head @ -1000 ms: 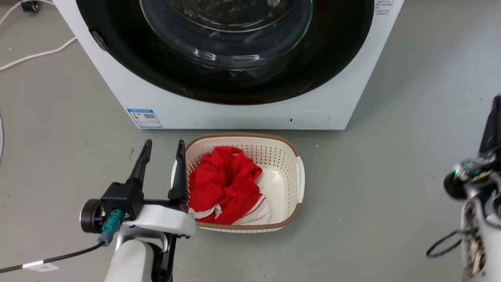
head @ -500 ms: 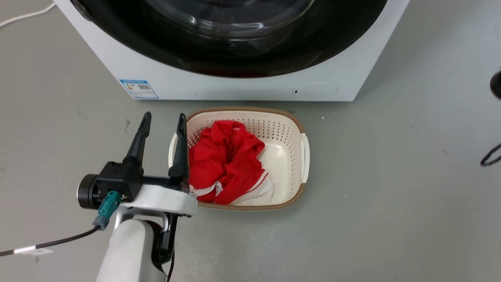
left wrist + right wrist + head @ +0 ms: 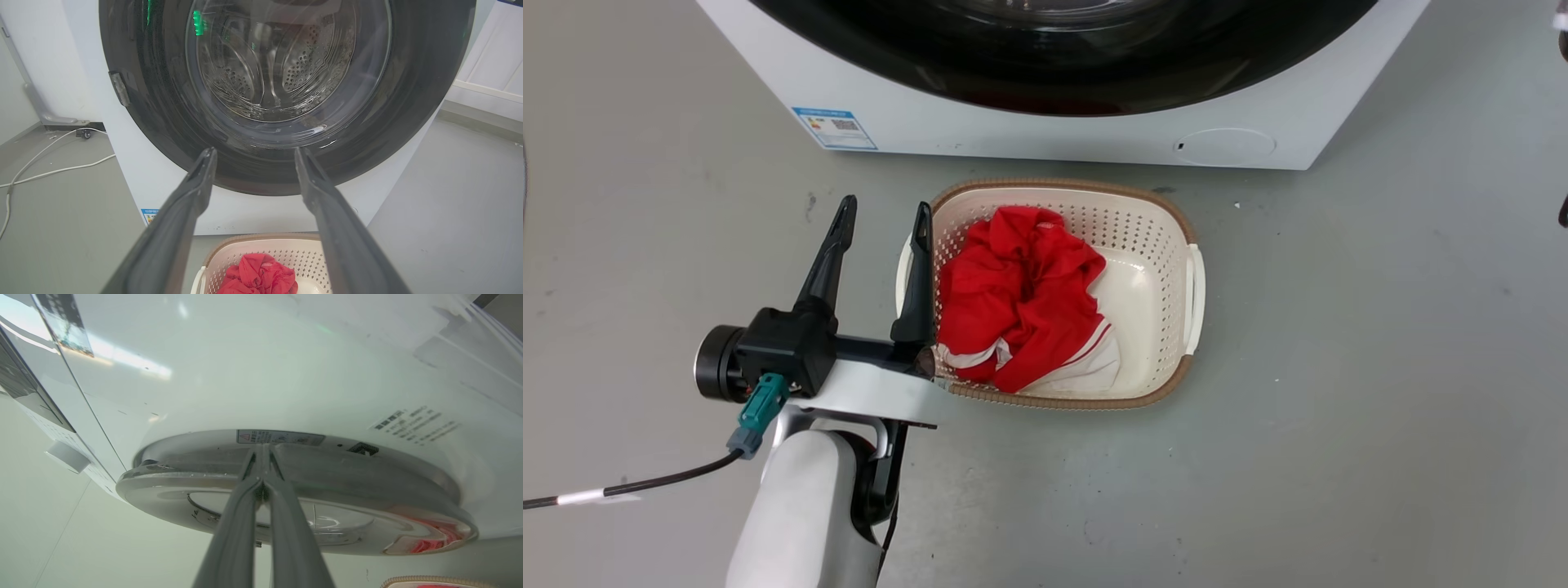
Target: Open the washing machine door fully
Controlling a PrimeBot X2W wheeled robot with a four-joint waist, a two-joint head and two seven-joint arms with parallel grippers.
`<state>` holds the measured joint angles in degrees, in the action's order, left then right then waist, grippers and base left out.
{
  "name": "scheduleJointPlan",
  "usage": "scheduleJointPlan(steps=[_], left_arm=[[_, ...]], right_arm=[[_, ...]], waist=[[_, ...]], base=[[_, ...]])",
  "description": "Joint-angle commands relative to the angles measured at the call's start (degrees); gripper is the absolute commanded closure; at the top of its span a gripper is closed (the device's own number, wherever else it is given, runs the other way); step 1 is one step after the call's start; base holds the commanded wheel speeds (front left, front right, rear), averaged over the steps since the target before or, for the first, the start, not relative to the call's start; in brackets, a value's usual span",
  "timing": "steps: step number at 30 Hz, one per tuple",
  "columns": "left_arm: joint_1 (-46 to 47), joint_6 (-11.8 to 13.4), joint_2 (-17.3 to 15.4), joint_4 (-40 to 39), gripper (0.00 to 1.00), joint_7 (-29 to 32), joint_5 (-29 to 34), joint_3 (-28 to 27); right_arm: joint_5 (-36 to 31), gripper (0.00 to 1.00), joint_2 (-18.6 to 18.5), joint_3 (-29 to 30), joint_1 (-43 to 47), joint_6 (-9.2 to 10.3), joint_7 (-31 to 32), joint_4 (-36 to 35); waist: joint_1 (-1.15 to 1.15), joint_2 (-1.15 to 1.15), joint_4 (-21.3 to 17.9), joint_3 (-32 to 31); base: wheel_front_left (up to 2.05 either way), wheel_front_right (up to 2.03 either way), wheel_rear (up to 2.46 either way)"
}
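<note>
The large round glossy black washing machine door point(image 3: 163, 122), with a clear bulging glass bowl at its centre, lies closed against the front of the white boxy front-loading washing machine point(image 3: 135, 171); the perforated steel drum shows through the glass. The left end effector point(image 3: 253, 157) hangs in front of the door's lower part with its two long dark fingers spread wide and nothing between them, well apart from the door. In the head view it hovers just left of a cream perforated plastic laundry basket point(image 3: 1168, 237) with a brown woven rim, which stands on the grey floor point(image 3: 1339, 408) close to the machine's base and holds a crumpled red garment with white trim point(image 3: 1021, 302). A blue label point(image 3: 835, 128) and a round cap point(image 3: 1227, 145) sit low on the machine's front. The right end effector point(image 3: 261, 451) has its fingers pressed together with nothing visible between them, their tips at the door's grey side rim, just below a small warning sticker point(image 3: 280, 437); I cannot tell whether they touch it. White cables point(image 3: 49, 171) trail across the floor beside the machine.
</note>
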<state>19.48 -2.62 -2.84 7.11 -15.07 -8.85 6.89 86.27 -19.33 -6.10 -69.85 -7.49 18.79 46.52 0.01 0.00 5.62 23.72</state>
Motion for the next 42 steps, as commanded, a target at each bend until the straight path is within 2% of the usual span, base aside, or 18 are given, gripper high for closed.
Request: scheduleJointPlan(steps=[1,11,19,29,42], left_arm=[[1.27,-0.10,-0.06,-0.17,0.00,-0.15,-0.22,0.25],[2.03,0.54,-0.05,-1.01,0.00,-0.15,0.19,0.61],[1.83,0.50,-0.05,-1.30,0.00,-0.15,0.36,1.02],[2.02,0.85,-0.06,-1.72,0.00,-0.15,0.26,0.84],[2.07,0.98,-0.05,-0.99,0.00,-0.15,-0.19,0.67]], right_arm=[[-0.72,1.00,0.42,-0.53,-1.70,0.00,0.33,1.17],[-3.82,1.00,2.16,-2.86,-7.19,0.00,1.05,6.19],[-3.88,1.00,3.03,-2.17,-10.67,0.00,1.49,10.13],[-2.32,1.00,3.99,-2.37,-11.82,0.01,8.82,10.91],[0.49,1.00,3.88,-2.72,-6.55,0.00,19.18,7.37]], waist=[[-0.01,0.00,0.60,0.57],[-0.01,0.00,1.37,2.65],[-0.01,0.00,1.47,3.81],[-0.01,0.00,1.29,5.02],[-0.01,0.00,0.53,3.25]], base=[[0.00,0.00,0.00],[0.00,0.00,0.00],[0.00,0.00,0.00],[0.00,0.00,0.00],[0.00,0.00,0.00]])
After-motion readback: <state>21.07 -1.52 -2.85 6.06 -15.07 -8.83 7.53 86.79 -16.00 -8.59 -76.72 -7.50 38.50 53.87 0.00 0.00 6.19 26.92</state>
